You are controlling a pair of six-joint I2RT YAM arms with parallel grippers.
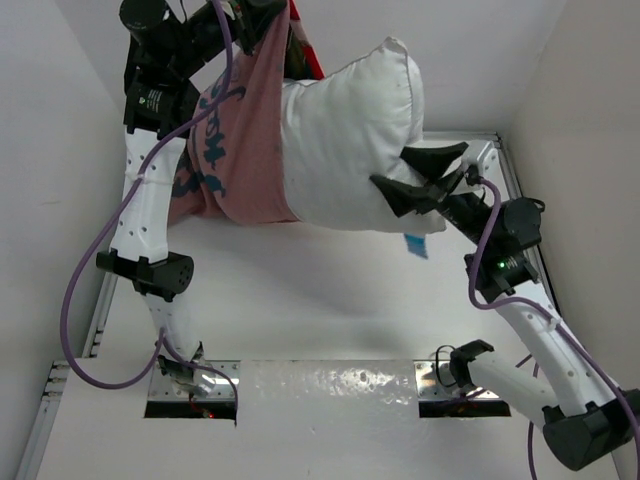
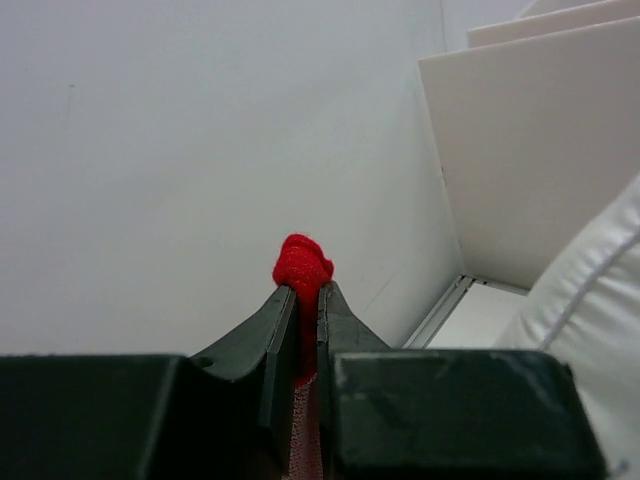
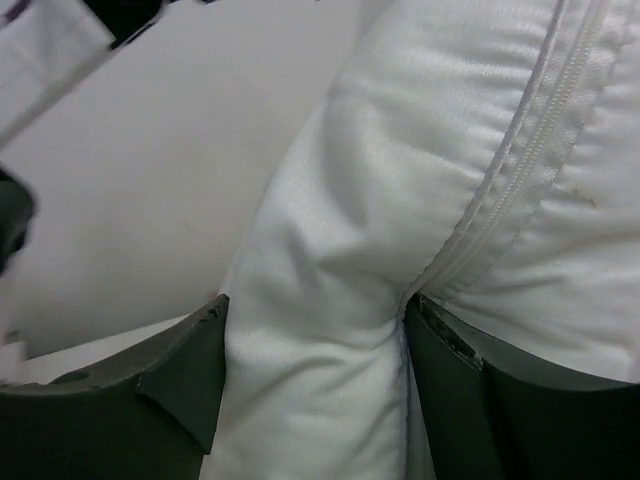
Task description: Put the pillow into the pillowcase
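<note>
Hanging well above the worktop (image 1: 300,290), leaving open room beneath and toward its right rim. Pinching the pillowcase (image 1: 240,150) hem tight in the left claw (image 2: 305,290), up high. Squeezing a thick pillow (image 1: 340,140) fold, half inside the pillowcase, between the right claw (image 1: 390,168) fingers.

The left arm (image 1: 150,200) is raised high, and the left tool (image 2: 303,295) is clamped tight on a red bunch of pillowcase (image 2: 302,262). The right arm (image 1: 525,320) is stretched up and inward. The right tool (image 3: 315,310) is held wide, with both fingers (image 3: 185,375) pressed against a fold of pillow (image 3: 450,150).
</note>
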